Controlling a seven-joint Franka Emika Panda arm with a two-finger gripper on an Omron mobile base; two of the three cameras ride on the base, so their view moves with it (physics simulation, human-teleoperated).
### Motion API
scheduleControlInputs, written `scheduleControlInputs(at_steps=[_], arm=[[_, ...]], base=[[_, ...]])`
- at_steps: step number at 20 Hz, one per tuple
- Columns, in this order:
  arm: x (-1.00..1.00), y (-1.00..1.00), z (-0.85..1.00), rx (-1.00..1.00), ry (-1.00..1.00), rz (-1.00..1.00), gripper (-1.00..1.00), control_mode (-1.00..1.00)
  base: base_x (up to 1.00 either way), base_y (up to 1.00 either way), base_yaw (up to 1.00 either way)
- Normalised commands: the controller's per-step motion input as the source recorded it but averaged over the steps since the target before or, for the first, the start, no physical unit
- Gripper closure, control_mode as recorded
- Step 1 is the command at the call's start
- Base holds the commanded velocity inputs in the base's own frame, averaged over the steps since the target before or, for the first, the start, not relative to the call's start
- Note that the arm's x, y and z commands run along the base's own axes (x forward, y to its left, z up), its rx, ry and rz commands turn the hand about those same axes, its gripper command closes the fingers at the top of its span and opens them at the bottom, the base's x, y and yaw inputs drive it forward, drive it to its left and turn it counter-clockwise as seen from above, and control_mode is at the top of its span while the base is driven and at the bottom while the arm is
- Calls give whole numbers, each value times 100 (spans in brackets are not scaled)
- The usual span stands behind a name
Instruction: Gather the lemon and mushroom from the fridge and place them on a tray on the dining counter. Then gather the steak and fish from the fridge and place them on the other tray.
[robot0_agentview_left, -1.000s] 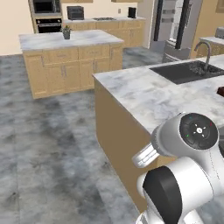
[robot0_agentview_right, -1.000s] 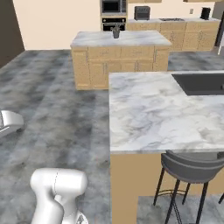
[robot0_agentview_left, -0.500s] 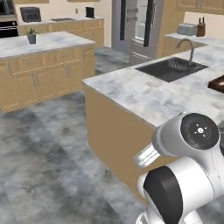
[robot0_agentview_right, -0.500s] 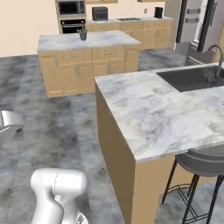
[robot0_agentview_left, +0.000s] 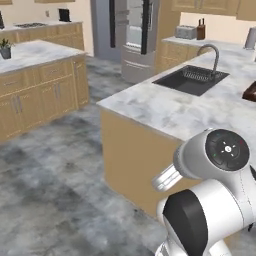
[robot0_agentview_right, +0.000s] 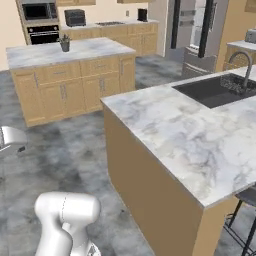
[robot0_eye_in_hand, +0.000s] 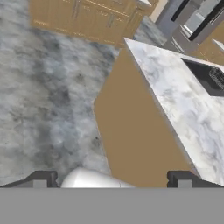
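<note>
Step in hand, as judged: travel toward the fridge (robot0_agentview_left: 131, 35), no item yet collected. The gripper (robot0_eye_in_hand: 111, 178) pointed down at the floor beside the dining counter (robot0_agentview_right: 175, 130), fingers spread wide, nothing between them.

The fridge stood at the far end of the room, beyond the counter's sink end, doors open as far as could be told. Lemon, mushroom, steak and fish presumably inside. A dark brown edge at the right margin of the left base view, on the counter past the sink (robot0_agentview_left: 191, 80), was probably the wooden tray (robot0_agentview_left: 250, 92); too little showed to be sure.

Next move, as judged: the base needed to close on the fridge, and the arm needed to rise from its folded pose to reach into the open fridge. The counter's corner lay close to the arm on that path, so clearance mattered.

Surface: white-grey veined marble on tan wood sides, with a dark inset sink and a curved tap (robot0_agentview_right: 243, 62). A dark stool seat (robot0_agentview_right: 248, 195) sat at the counter's near right edge.

Room: grey mottled stone floor (robot0_agentview_left: 45, 175). A second island (robot0_agentview_right: 70, 75) with wood cabinets and a small potted plant (robot0_agentview_right: 65, 44) stood across the aisle. Wall ovens (robot0_agentview_right: 39, 20) and a back counter lay behind.
</note>
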Motion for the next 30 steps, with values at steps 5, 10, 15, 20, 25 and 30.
scheduleControlInputs(at_steps=[5,10,15,20,25,30], arm=[[0,0,0,0,0,0,-100,100],[0,0,0,0,0,0,-100,100],[0,0,0,0,0,0,-100,100],[0,0,0,0,0,0,-100,100],[0,0,0,0,0,0,-100,100],[0,0,0,0,0,0,-100,100]], base=[[56,100,-37],[57,100,-36],[57,100,-36],[58,100,-36],[60,100,-36],[62,100,-34]])
